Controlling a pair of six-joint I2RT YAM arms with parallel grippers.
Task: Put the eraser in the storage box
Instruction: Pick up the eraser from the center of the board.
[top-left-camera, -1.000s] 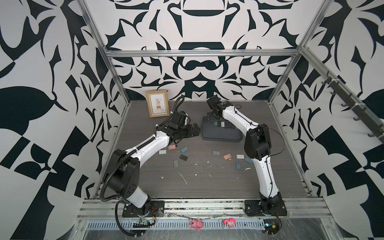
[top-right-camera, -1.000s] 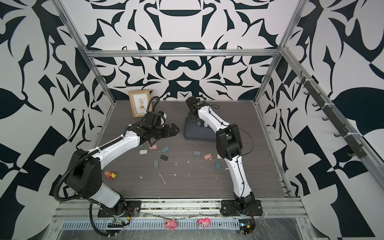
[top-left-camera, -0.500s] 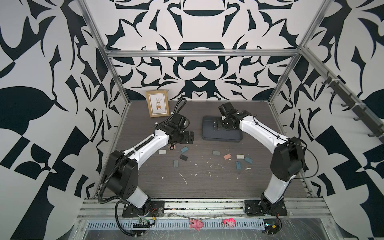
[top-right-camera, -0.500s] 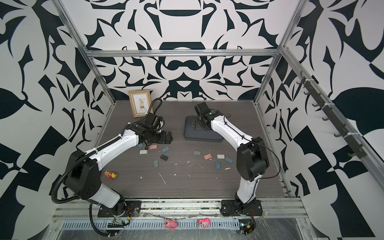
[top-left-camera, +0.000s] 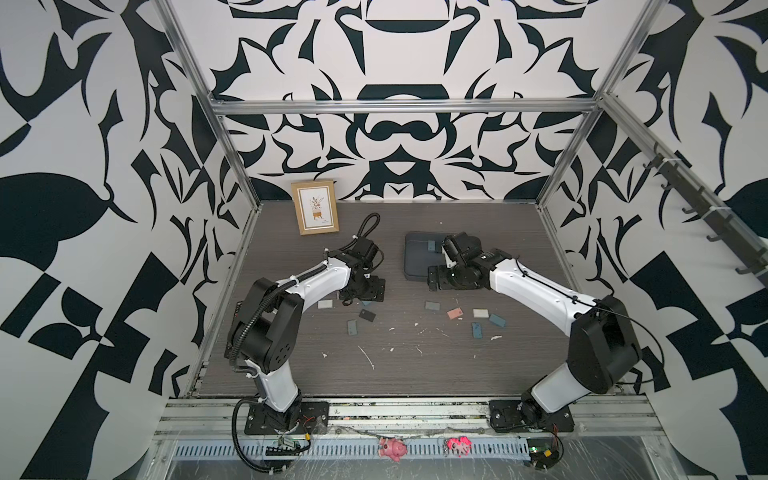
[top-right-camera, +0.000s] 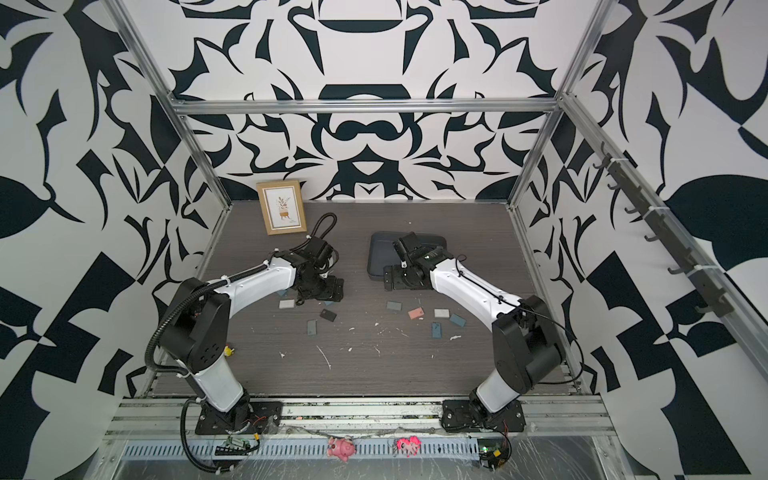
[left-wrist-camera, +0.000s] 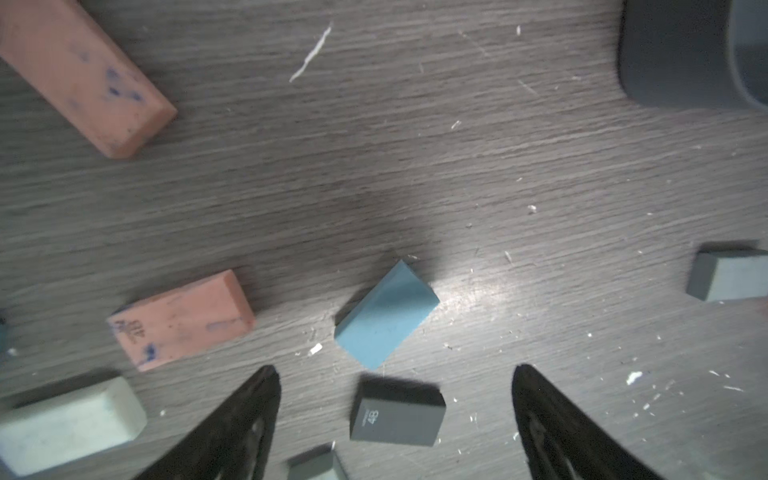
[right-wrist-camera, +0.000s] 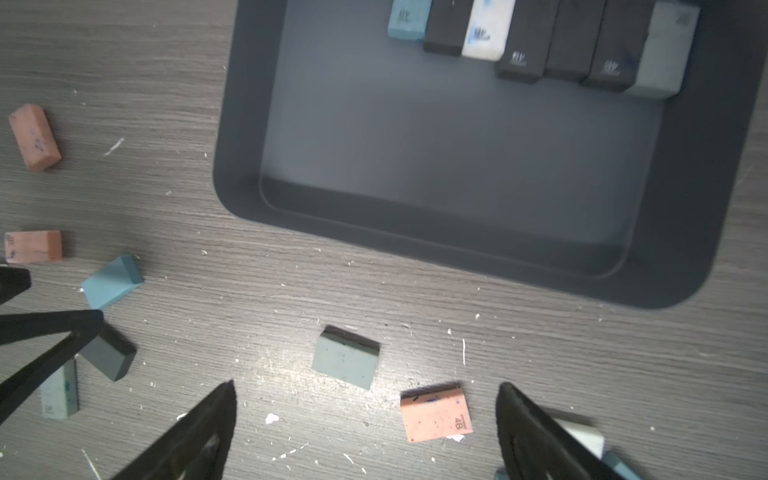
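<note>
While both arms reach low over the dark wood-grain surface (top-left-camera: 415, 365), the left jaws stand wide apart and hold nothing. In the left wrist view a black eraser (left-wrist-camera: 397, 415) marked 4B lies flat on the surface in the gap between them, with clear space on each side. Just beyond it lies a blue eraser (left-wrist-camera: 386, 316), turned at an angle. Beside that is a pink eraser (left-wrist-camera: 183, 320) smudged with blue ink, and a long pink eraser (left-wrist-camera: 83, 75) lies farther off. A pale eraser (left-wrist-camera: 70, 424) sits outside one jaw, and a grey eraser (left-wrist-camera: 727, 274) lies well off to the other side. The right jaws are also wide apart and empty, hanging above that grey eraser (right-wrist-camera: 347, 357) and a speckled pink eraser (right-wrist-camera: 436, 413). Both of these rest on the surface near the storage box (right-wrist-camera: 665, 274) but outside it. The box is a shallow dark grey tray with rounded corners, and in both top views it lies flat toward the back of the surface, partly hidden by the right arm's wrist. Along its far side a row of erasers (right-wrist-camera: 540, 37) is packed edge to edge, blue at one end, grey at the other, with a white one and several black ones between. A picture frame (top-left-camera: 315, 206) leans against the back wall, well apart from the box. White crumbs (top-left-camera: 365, 356) are scattered over the surface.
</note>
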